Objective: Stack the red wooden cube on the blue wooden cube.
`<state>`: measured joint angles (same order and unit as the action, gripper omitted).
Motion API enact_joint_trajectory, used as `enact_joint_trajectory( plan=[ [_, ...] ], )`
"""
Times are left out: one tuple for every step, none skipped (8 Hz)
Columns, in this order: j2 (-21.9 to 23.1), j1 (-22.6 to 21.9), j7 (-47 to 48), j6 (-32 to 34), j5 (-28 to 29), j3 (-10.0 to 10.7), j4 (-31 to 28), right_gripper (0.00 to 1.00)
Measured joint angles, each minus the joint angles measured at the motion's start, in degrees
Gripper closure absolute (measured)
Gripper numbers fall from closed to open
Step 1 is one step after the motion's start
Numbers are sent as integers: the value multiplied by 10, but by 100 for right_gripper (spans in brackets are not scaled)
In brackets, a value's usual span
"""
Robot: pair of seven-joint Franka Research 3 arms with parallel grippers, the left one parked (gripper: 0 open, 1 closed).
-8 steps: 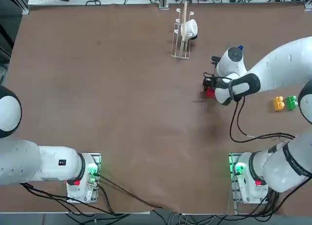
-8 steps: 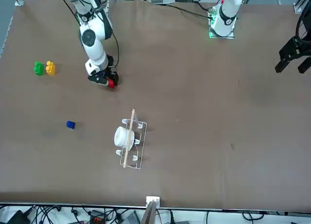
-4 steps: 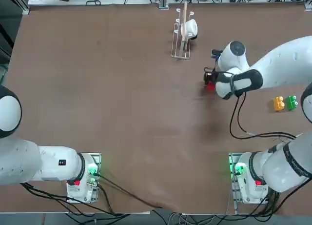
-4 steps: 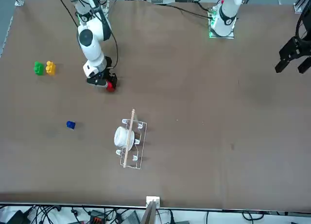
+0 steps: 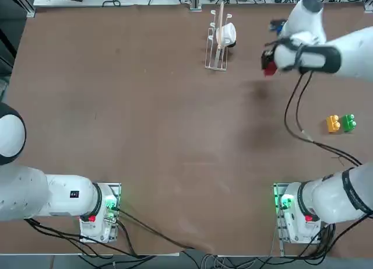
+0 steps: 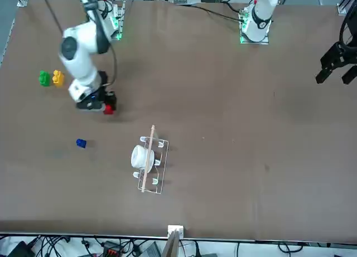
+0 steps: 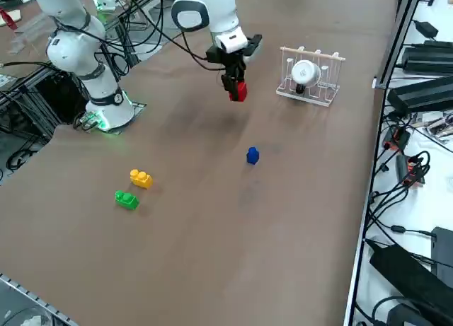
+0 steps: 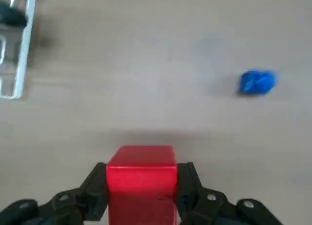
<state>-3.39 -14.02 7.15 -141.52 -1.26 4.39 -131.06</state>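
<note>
You have one of each thing on the brown table (image 7: 212,220): one red wooden cube (image 8: 141,178), one blue wooden cube (image 7: 253,155), one yellow studded block (image 7: 140,177), one green studded block (image 7: 127,199), and one wire rack (image 7: 309,77) with a single white cup (image 7: 304,72) in it.

Reading the right side view from left to right, the green and yellow blocks sit close together, then comes the right gripper (image 7: 237,88), then the blue cube a little nearer the camera, then the rack. The gripper's two fingers are closed tight on opposite faces of the red cube, which hangs lifted clear of the table.

The wrist view gives you what no other view does: the black fingers (image 8: 192,186) pressed flat against both sides of the red cube, with the blue cube lying apart from it on bare table. The top view shows the red cube (image 5: 269,69) but the arm covers the blue one. The front view shows both, with the blue cube (image 6: 81,142) alone, well apart from the gripper (image 6: 103,105) and from the rack (image 6: 150,165).
</note>
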Motion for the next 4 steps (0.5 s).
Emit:
enact_joint_trajectory(
  plan=[
    [-8,34,-56,26,0,1,30,30],
    [-23,64,-99,49,0,2,60,30],
    [-43,88,-130,66,0,2,92,30],
    [-65,105,-149,76,0,2,120,30]
  ],
)
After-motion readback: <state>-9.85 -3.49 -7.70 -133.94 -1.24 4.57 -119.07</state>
